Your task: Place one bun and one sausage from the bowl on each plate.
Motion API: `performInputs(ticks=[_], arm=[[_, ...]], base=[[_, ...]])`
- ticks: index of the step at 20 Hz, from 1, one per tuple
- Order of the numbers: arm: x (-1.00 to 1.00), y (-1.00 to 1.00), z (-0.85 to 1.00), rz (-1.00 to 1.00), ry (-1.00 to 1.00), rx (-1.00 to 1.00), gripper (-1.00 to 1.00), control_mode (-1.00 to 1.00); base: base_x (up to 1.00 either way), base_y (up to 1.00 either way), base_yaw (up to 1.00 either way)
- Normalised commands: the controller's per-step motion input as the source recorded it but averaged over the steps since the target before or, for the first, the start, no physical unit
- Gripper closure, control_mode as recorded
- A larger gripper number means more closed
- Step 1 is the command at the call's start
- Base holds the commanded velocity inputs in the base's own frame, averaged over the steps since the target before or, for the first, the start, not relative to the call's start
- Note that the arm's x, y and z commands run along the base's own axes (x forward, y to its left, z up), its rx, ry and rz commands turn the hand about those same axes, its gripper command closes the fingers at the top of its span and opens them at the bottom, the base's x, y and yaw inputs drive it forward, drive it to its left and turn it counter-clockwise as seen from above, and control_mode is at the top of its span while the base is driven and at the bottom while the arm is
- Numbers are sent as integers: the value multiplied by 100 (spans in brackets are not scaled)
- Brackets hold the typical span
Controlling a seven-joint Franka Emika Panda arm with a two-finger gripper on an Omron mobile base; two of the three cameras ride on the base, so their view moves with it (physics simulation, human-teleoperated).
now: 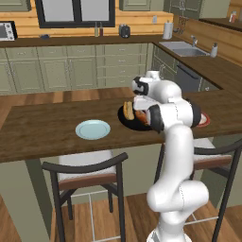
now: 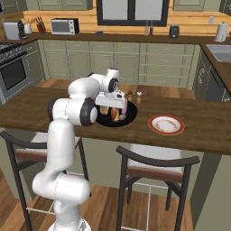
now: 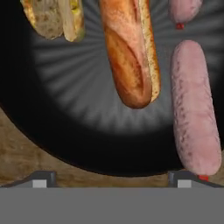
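Hovering right over the black bowl [image 3: 57, 127] at the moment, with the hand [image 3: 111, 177] pointing straight down into it; its two fingertips [image 3: 43, 178] stand wide apart at the bottom of the hand view and there's nothing between them, so no grip yet. Inside the bowl you can see a long browned bun [image 3: 131, 52] lying lengthwise down the middle, a pink sausage [image 3: 194, 109] just beside it, the end of a second sausage [image 3: 184, 9] beyond that one, and another bun [image 3: 54, 17] near the far rim, split with something yellowish in it; all lie loose in the bowl, the nearer sausage with one end up over the rim, none stacked as far as I can tell.

From the base views the bowl sits on the wooden worktop [image 1: 42, 127] between the two plates; the pale blue plate [image 1: 93, 129] is off to one side and the red-rimmed white plate [image 2: 166, 124] on the other, both bare, so my read is the job hasn't really started. The bowl sitting between them makes sense, since each plate is then a short carry away.

My guess is the wide-open stance is for dropping over the brown bun or the sausage; the fingertips look lined up across the long axis, which should suit a pinch on the narrow width. A round sausage might roll off the pads, though.
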Motion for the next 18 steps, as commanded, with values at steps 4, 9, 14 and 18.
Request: performInputs(ticks=[4, 9, 14, 18], arm=[[57, -1, -29, 0, 4, 0, -100, -100], [53, -5, -16, 0, 3, 0, -100, -100], [56, -8, -24, 0, 4, 0, -100, -100], [36, -5, -40, 0, 7, 0, -100, -100]], base=[[0, 0, 0], [0, 0, 0], [0, 0, 0], [0, 0, 0]])
